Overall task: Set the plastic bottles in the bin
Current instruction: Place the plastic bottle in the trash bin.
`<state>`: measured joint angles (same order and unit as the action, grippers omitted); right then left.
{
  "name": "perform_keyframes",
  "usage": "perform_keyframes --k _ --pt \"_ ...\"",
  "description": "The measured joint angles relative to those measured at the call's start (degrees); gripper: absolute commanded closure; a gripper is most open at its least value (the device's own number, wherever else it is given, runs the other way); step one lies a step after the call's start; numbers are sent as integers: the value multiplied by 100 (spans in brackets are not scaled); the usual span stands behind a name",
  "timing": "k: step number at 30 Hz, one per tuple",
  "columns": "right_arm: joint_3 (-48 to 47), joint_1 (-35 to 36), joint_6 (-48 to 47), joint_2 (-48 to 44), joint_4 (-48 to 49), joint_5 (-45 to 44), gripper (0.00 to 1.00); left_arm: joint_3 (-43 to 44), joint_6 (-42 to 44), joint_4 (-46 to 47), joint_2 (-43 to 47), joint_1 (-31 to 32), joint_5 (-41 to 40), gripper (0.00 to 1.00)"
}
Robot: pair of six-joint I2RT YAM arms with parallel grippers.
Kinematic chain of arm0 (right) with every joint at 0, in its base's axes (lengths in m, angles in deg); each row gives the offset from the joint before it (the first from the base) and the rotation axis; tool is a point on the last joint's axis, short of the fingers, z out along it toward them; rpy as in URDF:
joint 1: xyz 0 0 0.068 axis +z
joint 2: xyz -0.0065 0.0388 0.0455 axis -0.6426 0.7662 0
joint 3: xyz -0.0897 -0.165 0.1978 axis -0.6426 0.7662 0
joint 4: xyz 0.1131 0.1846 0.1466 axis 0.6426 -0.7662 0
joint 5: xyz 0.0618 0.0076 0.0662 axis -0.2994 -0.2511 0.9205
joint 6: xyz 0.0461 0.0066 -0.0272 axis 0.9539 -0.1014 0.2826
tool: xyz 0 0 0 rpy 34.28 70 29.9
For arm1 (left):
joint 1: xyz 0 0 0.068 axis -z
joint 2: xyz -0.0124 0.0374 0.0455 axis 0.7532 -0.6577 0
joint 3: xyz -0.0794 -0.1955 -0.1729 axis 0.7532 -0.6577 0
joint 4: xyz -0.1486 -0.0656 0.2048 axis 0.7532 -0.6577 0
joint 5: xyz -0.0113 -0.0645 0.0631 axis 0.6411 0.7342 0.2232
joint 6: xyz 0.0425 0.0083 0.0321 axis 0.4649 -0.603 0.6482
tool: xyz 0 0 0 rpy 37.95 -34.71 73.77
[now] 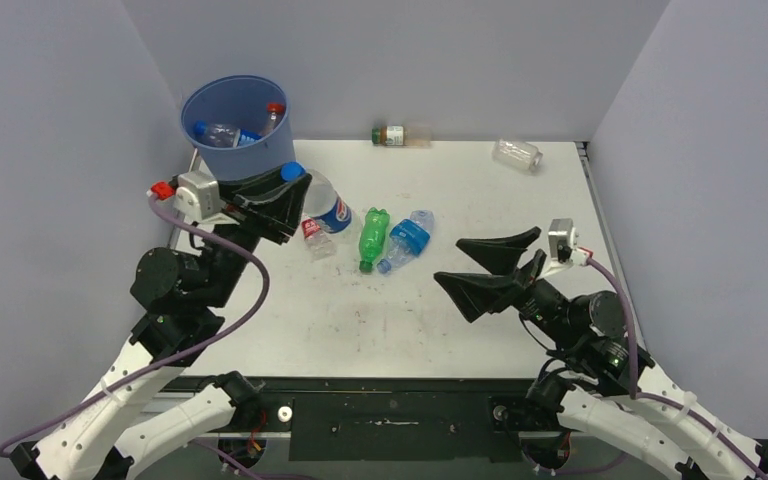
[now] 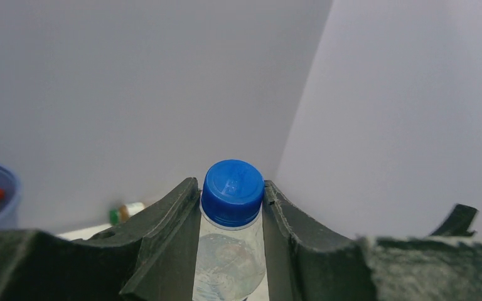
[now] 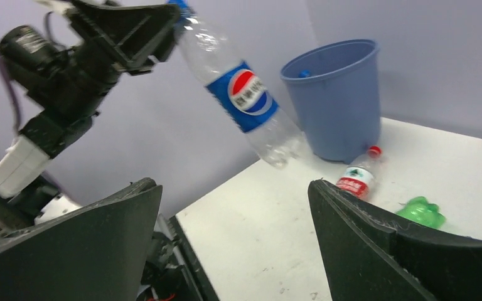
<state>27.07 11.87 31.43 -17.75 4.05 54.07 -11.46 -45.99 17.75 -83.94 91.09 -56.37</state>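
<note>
- Top view: the left gripper (image 1: 295,183) has the Pepsi bottle (image 1: 332,208) clamped by its blue cap (image 1: 293,171), at 4 o'clock of the bin (image 1: 250,160). The right gripper (image 1: 448,260) gapes wide, nothing in it.
- Left wrist: cap pinched snug between both fingers.
- Right wrist: bottle hangs tilted at 12, bin at 2 o'clock.

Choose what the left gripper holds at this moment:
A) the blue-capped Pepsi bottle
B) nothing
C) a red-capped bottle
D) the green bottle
A: the left gripper has its fingers closed just under the blue cap, and the right wrist view shows the Pepsi bottle hanging tilted from it.
</note>
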Motion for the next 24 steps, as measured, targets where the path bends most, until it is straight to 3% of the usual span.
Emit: perform_keyframes --k 8,14,19,24 --pt "645 0 140 -555 -479 -2367 10 363 1788 330 151 -2 -1596 100" --pt "1078 0 315 -382 -857 -2990 10 1023 2933 852 -485 -173 -2275 100" --pt "1268 0 468 -105 -881 -2999 10 1377 2977 1110 -1091 -1064 -2339 100" --pt "1432 0 588 -46 -866 -2898 10 1432 2055 1381 -1681 -2570 -1974 100"
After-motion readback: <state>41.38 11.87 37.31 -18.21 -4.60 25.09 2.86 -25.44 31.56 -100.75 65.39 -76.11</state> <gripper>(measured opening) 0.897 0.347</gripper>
